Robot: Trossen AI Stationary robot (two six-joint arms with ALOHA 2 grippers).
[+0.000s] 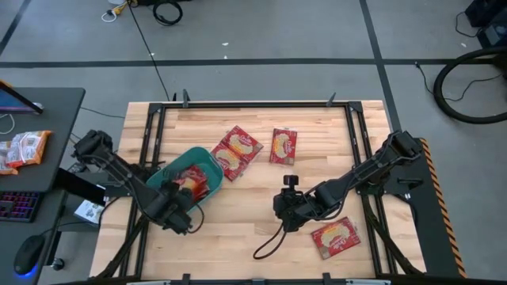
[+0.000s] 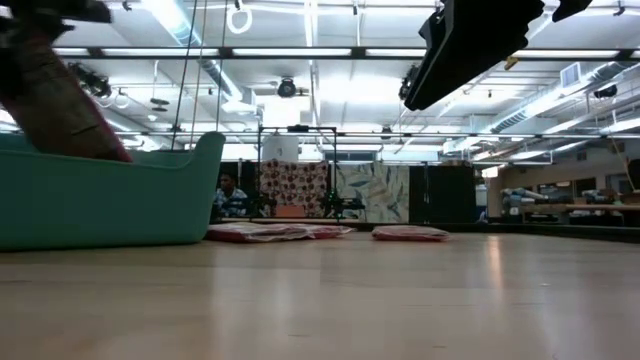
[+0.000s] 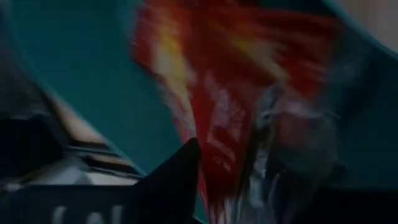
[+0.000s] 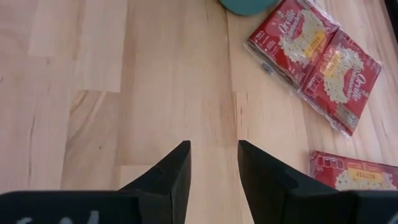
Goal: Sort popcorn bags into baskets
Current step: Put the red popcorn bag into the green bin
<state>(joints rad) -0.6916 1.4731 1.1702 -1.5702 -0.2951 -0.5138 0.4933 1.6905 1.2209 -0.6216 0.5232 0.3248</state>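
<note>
A: Four popcorn bags lie loose on the bench (image 1: 261, 226). Largest thing first though: the teal basket (image 1: 170, 172) sits near the bench's left edge, with at least one bag (image 1: 192, 184) inside it.

B: And the loose ones?

A: Two overlapping bags (image 1: 235, 152) just beside the basket's right end, the nearer one touching its rim. A third bag (image 1: 283, 146) lies a little to their right, toward the far edge. A fourth bag (image 1: 335, 238) lies near the front right corner.

B: Grippers?

A: The left gripper (image 1: 179, 207) is over the basket's front end, with a red bag (image 3: 217, 106) right ahead of its fingers. The wrist view is smeared, so whether it pinches that bag or has let go cannot be told. The right gripper (image 4: 213, 163) hangs over bare wood mid-bench, jaws spread, nothing between them.

B: Handling?

A: Probably light, flat and floppy, with slick crinkly film. An edge pinch looks safer than the middle, since a bag lying flat gives little to bite. The overlapped pair may drag each other.

B: Hidden?

A: The basket's inside is partly covered by the left arm, so the count in there is unclear.
</note>
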